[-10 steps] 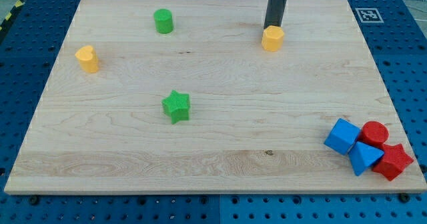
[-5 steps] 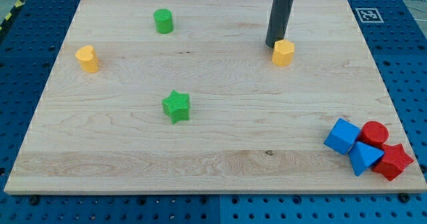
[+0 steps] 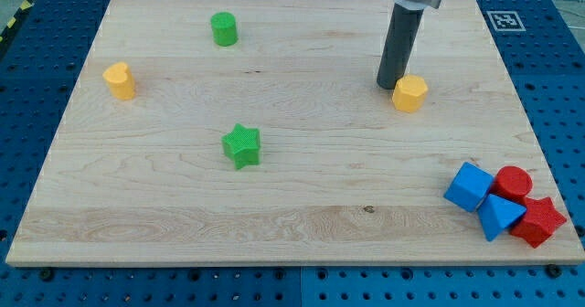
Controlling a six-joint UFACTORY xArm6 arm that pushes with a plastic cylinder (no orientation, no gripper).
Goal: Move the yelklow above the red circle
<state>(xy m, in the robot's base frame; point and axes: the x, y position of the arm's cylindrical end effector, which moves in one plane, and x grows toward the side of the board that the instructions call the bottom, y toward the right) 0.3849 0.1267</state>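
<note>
A yellow hexagon block (image 3: 409, 94) sits right of the board's middle, in the upper half. My tip (image 3: 390, 86) touches its upper left side. The red circle (image 3: 513, 183) sits at the lower right, in a cluster with other blocks. The yellow hexagon lies up and to the left of the red circle, well apart from it. A second yellow block, heart shaped (image 3: 119, 80), stands at the far left.
A blue cube (image 3: 469, 186), a blue triangle (image 3: 499, 217) and a red star (image 3: 538, 222) crowd the red circle. A green cylinder (image 3: 223, 28) is at the upper left and a green star (image 3: 242, 146) left of middle. The board's right edge (image 3: 521, 115) is close.
My tip has moved down and to the right, pushing the yellow hexagon the same way, from near the top edge toward the red circle. The other blocks have not moved.
</note>
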